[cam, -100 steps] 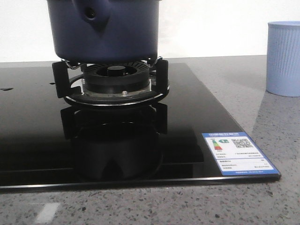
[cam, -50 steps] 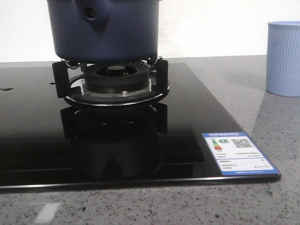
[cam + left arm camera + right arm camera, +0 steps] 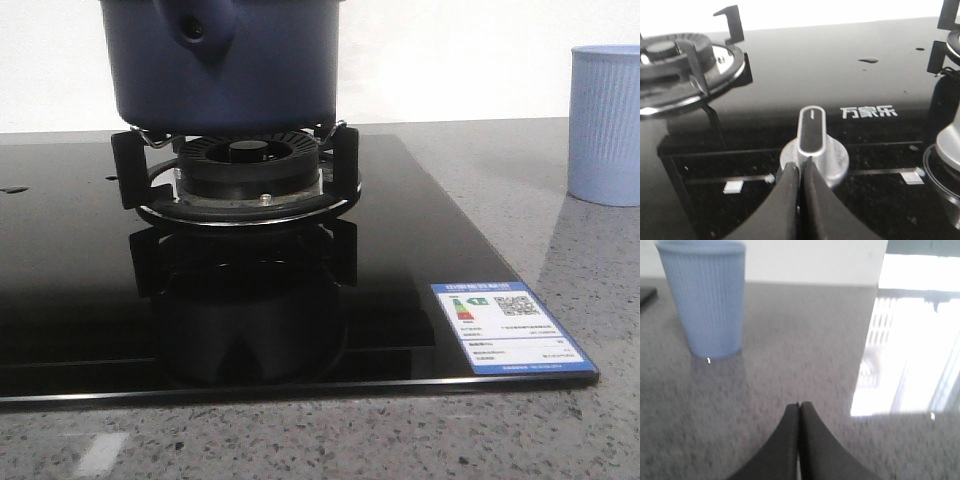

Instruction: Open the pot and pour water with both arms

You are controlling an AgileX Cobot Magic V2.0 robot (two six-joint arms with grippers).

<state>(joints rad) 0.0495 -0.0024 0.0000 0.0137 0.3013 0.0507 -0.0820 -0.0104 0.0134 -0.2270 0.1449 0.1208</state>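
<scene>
- Judging from how things lie, nothing of the task is done yet: the pot [image 3: 222, 62] sits on the burner [image 3: 245, 170] of the black stove [image 3: 420, 230], and neither tool touches it.
- The left tool [image 3: 801, 172] is closed, its 2 fingers pressed together on nothing, its tips just short of a silver stove knob [image 3: 812, 145]; the pot is out of its view.
- The right tool [image 3: 799, 412] is likewise closed and empty, low over the grey table [image 3: 790, 340], with the pale blue cup [image 3: 705, 297] ahead of it and well apart.
- The pot's top is cut off, so whether a lid is on it cannot be told.
- Left to do: reach the pot, open it, lift it, pour.
</scene>
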